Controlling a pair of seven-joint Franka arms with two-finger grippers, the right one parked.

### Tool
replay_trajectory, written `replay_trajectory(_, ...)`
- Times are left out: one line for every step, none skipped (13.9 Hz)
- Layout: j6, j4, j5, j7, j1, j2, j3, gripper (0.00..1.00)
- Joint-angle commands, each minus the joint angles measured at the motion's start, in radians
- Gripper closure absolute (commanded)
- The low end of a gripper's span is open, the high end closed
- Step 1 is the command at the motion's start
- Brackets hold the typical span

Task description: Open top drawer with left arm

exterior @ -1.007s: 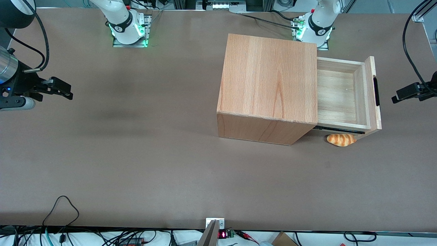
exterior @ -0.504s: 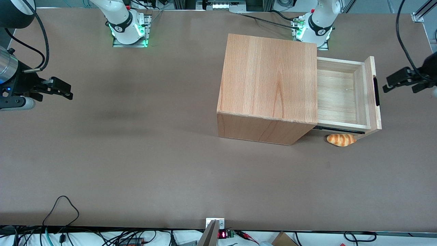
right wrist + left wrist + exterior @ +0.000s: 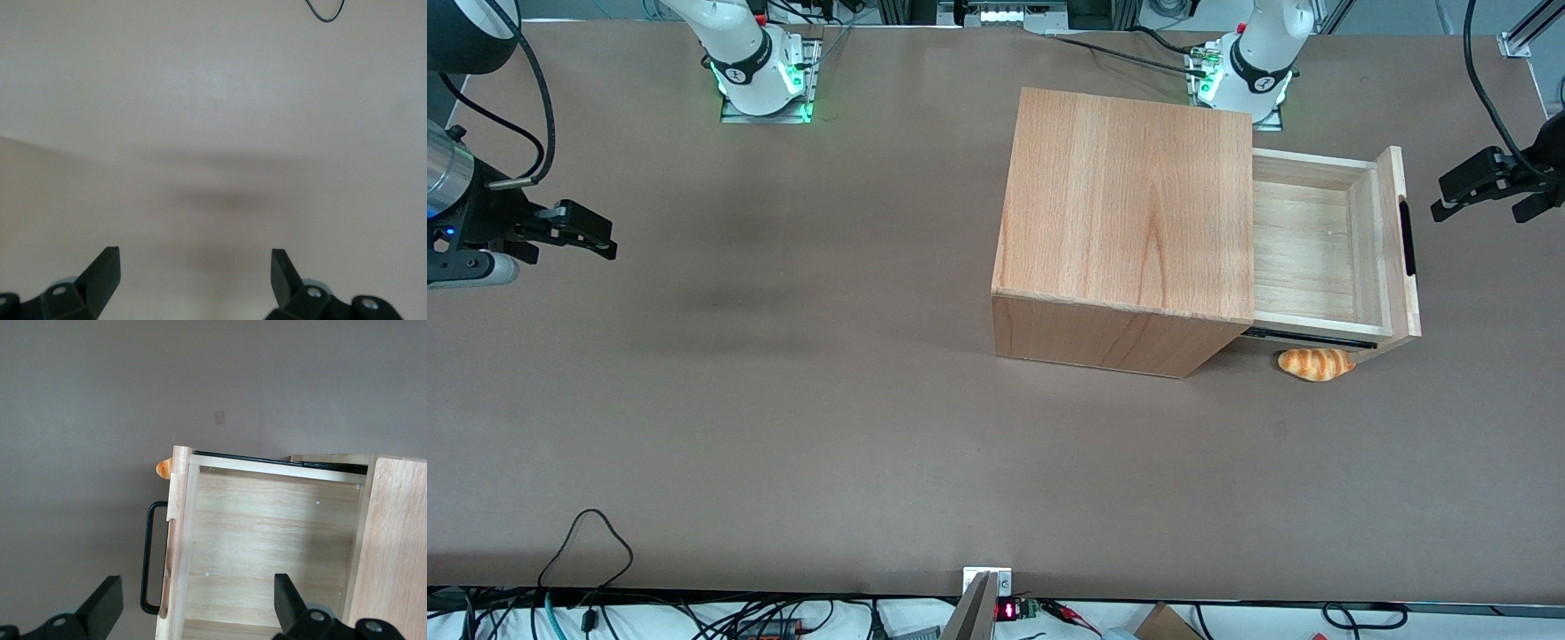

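The top drawer point(image 3: 1320, 240) is being shown pulled well out of the cabinet point(image 3: 1129, 204), task seemingly done; the gripper point(image 3: 1449, 197), spread wide and empty, is being held at the handle's three o'clock.

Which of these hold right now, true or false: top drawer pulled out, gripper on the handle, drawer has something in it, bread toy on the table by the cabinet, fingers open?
1. The shallow light-wood top drawer is pulled out of the big plain wooden cabinet. True.
2. The left arm's black two-finger gripper grips the long black slot handle. False: it hangs apart from the handle, toward the working arm's end of the table.
3. The drawer holds an object. False: only bare wood shows inside.
4. An orange striped bread toy lies on the brown table beside the cabinet. True.
5. The fingers are spread open. True.
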Motion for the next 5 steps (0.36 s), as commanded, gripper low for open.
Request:
replay_trajectory(-0.021, 0.008, 0.029, -0.009, -0.013, -0.005, 0.012, 0.00)
replay_trajectory(-0.021, 0.009, 0.030, 0.004, -0.012, -0.007, 0.015, 0.00)
replay_trajectory(-0.023, 0.021, 0.032, 0.005, -0.012, -0.005, 0.013, 0.00)
replay_trajectory(-0.023, 0.040, 0.030, 0.000, -0.012, -0.002, 0.010, 0.00)
replay_trajectory(-0.023, 0.055, 0.029, -0.003, -0.012, -0.001, 0.012, 0.00)
